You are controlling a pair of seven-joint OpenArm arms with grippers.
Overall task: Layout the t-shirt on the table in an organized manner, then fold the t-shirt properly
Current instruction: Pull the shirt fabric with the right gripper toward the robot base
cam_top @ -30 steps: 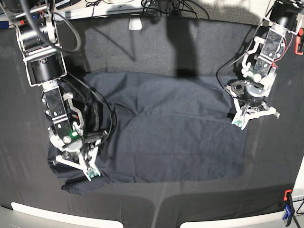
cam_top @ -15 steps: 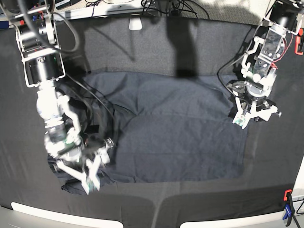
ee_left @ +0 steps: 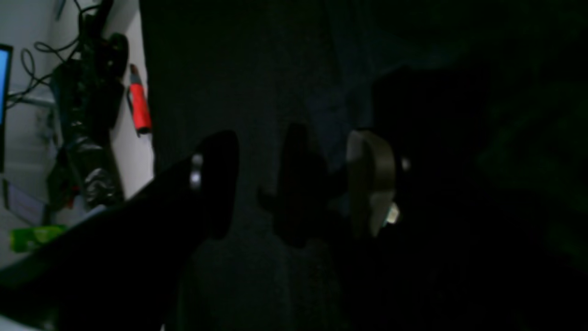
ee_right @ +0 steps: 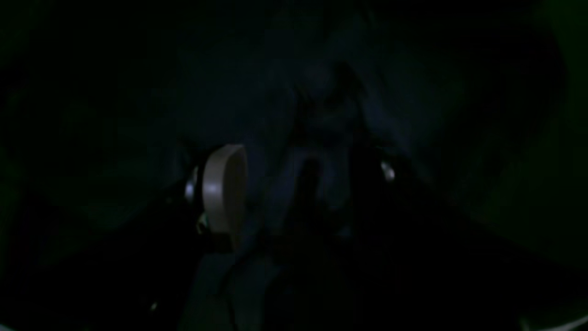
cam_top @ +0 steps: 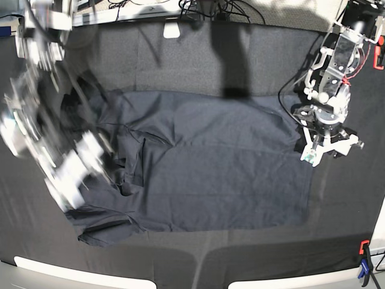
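Note:
The dark navy t-shirt (cam_top: 222, 174) lies spread over the middle of the table (cam_top: 355, 211), its left side rumpled with a fold standing up. My left gripper (cam_top: 331, 152) hangs just off the shirt's right edge. In the left wrist view the left gripper (ee_left: 294, 184) is open, with only dark cloth below its fingers (ee_left: 372, 184). My right gripper (cam_top: 69, 180) is a motion blur over the shirt's left edge. The right wrist view shows the right gripper (ee_right: 303, 184) open above the dim t-shirt (ee_right: 321, 128), holding nothing.
A red clamp (cam_top: 379, 54) is at the table's right edge, also seen as the red clamp (ee_left: 139, 103). A red and blue clamp (cam_top: 364, 262) sits at the front right corner. A white object (cam_top: 172, 29) and cables lie along the back edge.
Both grippers opened and let go of the shirt. The right arm swung up and away from the shirt's front left corner, now blurred. The left gripper shifted slightly right, off the shirt's edge.

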